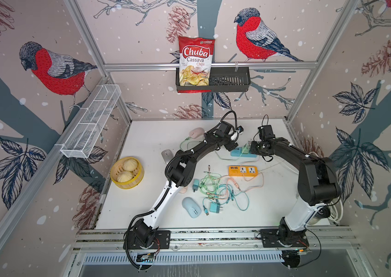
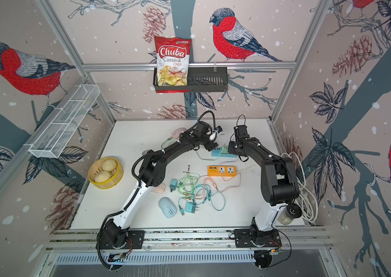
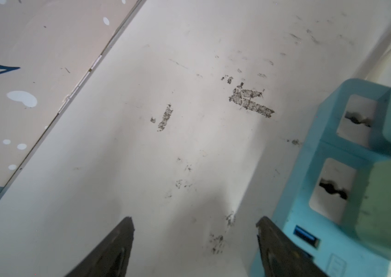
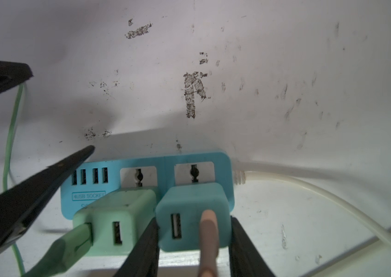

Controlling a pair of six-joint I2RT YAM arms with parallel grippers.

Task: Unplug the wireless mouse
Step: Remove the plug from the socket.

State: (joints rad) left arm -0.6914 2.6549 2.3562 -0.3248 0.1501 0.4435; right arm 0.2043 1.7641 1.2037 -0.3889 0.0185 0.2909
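A blue power strip (image 1: 243,153) lies at the back of the white table with a green charger (image 4: 117,211) and a blue charger (image 4: 189,199) plugged into it. My right gripper (image 4: 194,221) is shut on the blue charger, one finger against each side; a peach cable (image 4: 209,230) sticks out of that charger. My left gripper (image 3: 195,219) stands open just off the strip's (image 3: 309,167) USB end, holding nothing. A pink mouse (image 1: 196,132) sits behind the left arm, and a green cable (image 1: 185,141) runs from it towards the strip.
An orange power strip (image 1: 243,170) and a tangle of cables (image 1: 216,189) with loose chargers lie mid-table. A blue mouse (image 1: 191,207) and a grey mouse (image 1: 167,155) rest near the left arm. A bamboo steamer (image 1: 127,173) with buns sits left. The strip's white cord (image 4: 309,187) trails right.
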